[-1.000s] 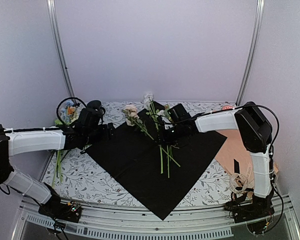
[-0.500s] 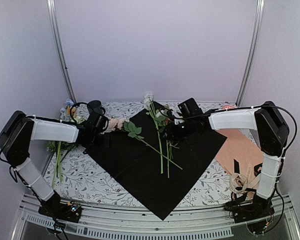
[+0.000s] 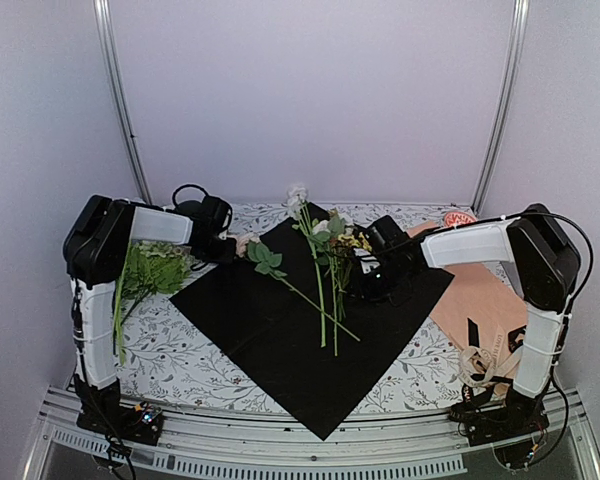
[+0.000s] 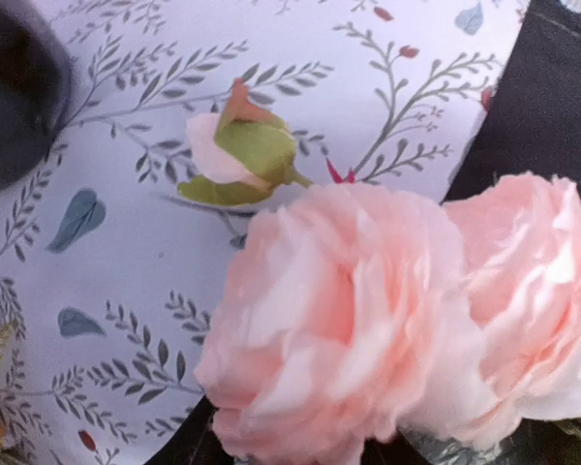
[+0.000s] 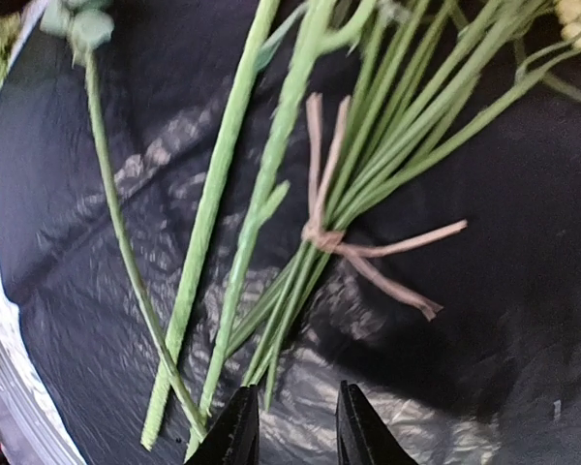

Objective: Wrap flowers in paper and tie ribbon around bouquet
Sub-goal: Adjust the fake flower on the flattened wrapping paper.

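From above, the flowers (image 3: 320, 262) lie across the paper (image 3: 280, 340). The right wrist view shows the right gripper (image 5: 297, 426), fingers slightly apart and empty, over the paper. The left gripper (image 3: 225, 235) sits at the paper's left corner by the pink blooms (image 4: 368, 310); its fingers are partly apart.

The left arm (image 3: 90, 335), at the left edge of the overhead view, wears smooth white shells on its long links, with a bulky black joint housing (image 3: 88, 232) between them. The left tool (image 3: 216, 216) is black, and a thin black cable (image 3: 183, 188) loops over its wrist. The right arm (image 3: 470, 243), at the right, matches it: white links, a black boxy joint (image 3: 546, 255) and a second cable (image 3: 470, 224) along the forearm's top. Both stand on dark bases (image 3: 120, 420) carrying small boards and coloured wires. In its wrist view, the right tool (image 5: 295, 431) ends in two dark, rounded fingertips (image 5: 236, 431) at the lower edge.
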Controlling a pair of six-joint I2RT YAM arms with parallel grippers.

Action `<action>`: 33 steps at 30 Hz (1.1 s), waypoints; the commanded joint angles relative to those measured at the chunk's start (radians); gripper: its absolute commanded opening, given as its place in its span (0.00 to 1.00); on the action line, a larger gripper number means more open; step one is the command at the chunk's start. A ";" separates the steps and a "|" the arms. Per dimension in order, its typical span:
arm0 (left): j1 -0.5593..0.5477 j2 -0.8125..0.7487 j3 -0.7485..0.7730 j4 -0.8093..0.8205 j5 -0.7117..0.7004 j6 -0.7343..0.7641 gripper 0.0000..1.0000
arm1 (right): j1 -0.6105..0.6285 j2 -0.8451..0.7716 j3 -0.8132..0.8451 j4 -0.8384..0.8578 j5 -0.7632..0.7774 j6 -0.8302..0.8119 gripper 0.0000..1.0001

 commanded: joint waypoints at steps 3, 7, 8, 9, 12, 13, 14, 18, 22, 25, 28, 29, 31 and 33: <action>-0.006 0.099 0.143 -0.016 0.078 0.118 0.37 | 0.061 -0.013 -0.031 -0.062 -0.004 -0.072 0.27; -0.013 0.117 0.181 0.047 0.130 0.163 0.38 | 0.068 -0.019 -0.055 -0.067 -0.033 -0.077 0.27; -0.014 0.122 0.191 0.063 0.145 0.175 0.38 | 0.068 -0.021 -0.057 -0.067 -0.038 -0.079 0.27; -0.015 0.128 0.200 0.077 0.160 0.187 0.38 | 0.068 -0.020 -0.055 -0.066 -0.044 -0.081 0.27; -0.021 0.163 0.250 0.105 0.199 0.225 0.39 | 0.070 -0.008 -0.042 -0.064 -0.078 -0.096 0.27; -0.025 0.178 0.273 0.104 0.203 0.242 0.39 | 0.070 -0.002 -0.036 -0.064 -0.094 -0.097 0.27; -0.028 0.193 0.300 0.103 0.204 0.259 0.39 | 0.071 0.002 -0.031 -0.063 -0.108 -0.100 0.27; -0.037 0.249 0.390 0.099 0.230 0.306 0.41 | 0.089 0.001 -0.028 -0.054 -0.143 -0.110 0.25; -0.047 0.304 0.480 0.091 0.250 0.339 0.41 | 0.112 -0.001 -0.028 -0.053 -0.165 -0.128 0.25; -0.055 0.332 0.530 0.096 0.247 0.355 0.41 | 0.132 0.008 -0.028 -0.046 -0.199 -0.139 0.25; -0.059 0.356 0.588 0.102 0.252 0.360 0.42 | 0.148 0.025 -0.002 -0.028 -0.236 -0.144 0.25; -0.060 0.364 0.608 0.101 0.253 0.362 0.42 | 0.152 0.034 0.014 -0.026 -0.247 -0.145 0.25; -0.062 0.378 0.646 0.102 0.253 0.372 0.42 | 0.157 0.051 0.041 -0.028 -0.261 -0.147 0.25; -0.061 0.388 0.672 0.093 0.248 0.382 0.42 | 0.159 0.043 0.049 -0.030 -0.273 -0.145 0.26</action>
